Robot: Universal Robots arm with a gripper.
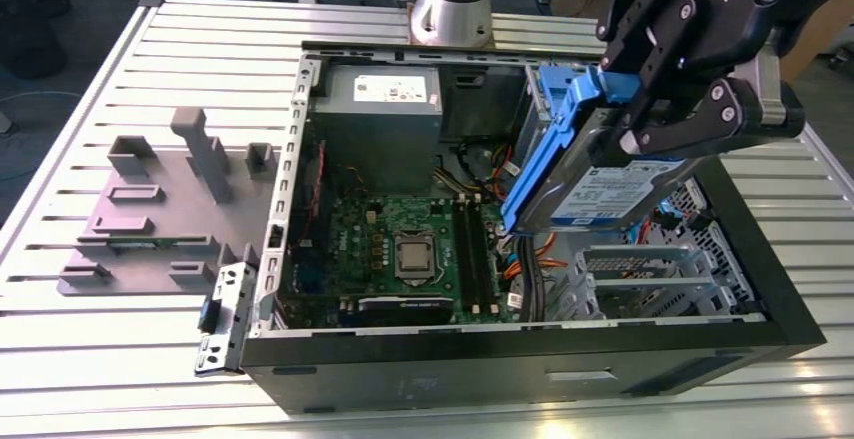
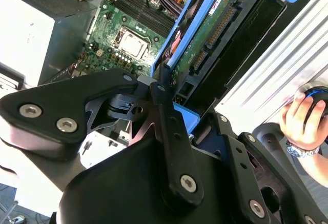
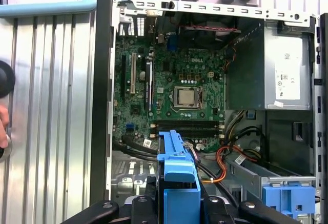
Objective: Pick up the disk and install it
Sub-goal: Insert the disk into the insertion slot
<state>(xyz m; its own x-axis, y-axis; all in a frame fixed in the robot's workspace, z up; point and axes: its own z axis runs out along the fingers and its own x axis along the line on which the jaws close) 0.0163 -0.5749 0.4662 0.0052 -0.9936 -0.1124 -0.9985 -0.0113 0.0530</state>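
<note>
the black robot gripper [image 1: 667,109] is clamped on the flat silver-grey metal disk [image 1: 607,194] with its white-and-blue label and blue plastic carrier rails, holding it tilted on edge in the air above the open black computer case [image 1: 534,359]. the disk hangs over the case's green motherboard [image 1: 400,249] and orange cables, on the exterior view's right. a grey plastic stand with upright posts [image 1: 160,209] sits on the ribbed metal table [image 1: 80,359] beside the case, and a person's hand [image 2: 302,119] rests at the table edge in the second wrist view.
</note>
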